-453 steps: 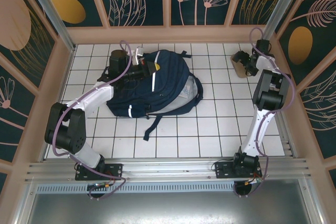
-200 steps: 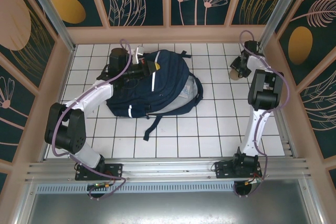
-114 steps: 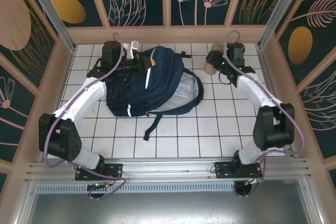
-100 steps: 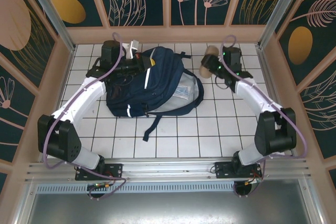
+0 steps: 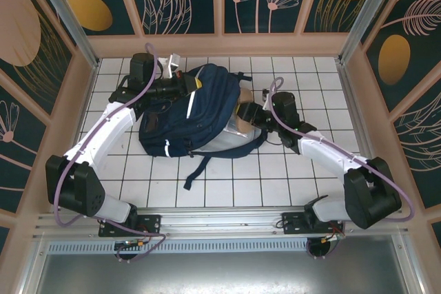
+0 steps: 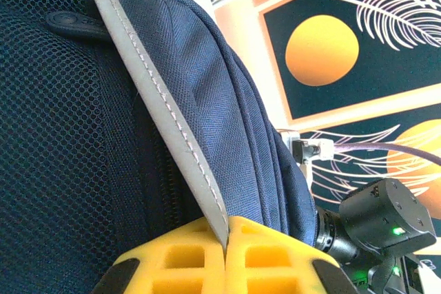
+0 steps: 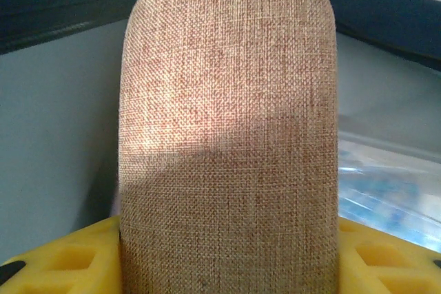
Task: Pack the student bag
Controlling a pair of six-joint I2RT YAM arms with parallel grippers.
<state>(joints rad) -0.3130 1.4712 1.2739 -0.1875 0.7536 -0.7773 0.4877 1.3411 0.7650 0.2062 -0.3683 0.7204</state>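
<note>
Right pincer (image 5: 249,111) has brought tan case (image 7: 227,135) against student bag (image 5: 200,105).

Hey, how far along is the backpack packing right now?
Done: the student bag lies open, the left claw shut on its grey stripe. In hand: the right claw holds the tan case at the opening, over the grey lining. Left: drop it inside, then close the bag.

Open tiles (image 5: 262,184) at right and near edge; student bag (image 5: 200,108) and trailing strap (image 5: 195,172) as mid-table obstacles.
</note>
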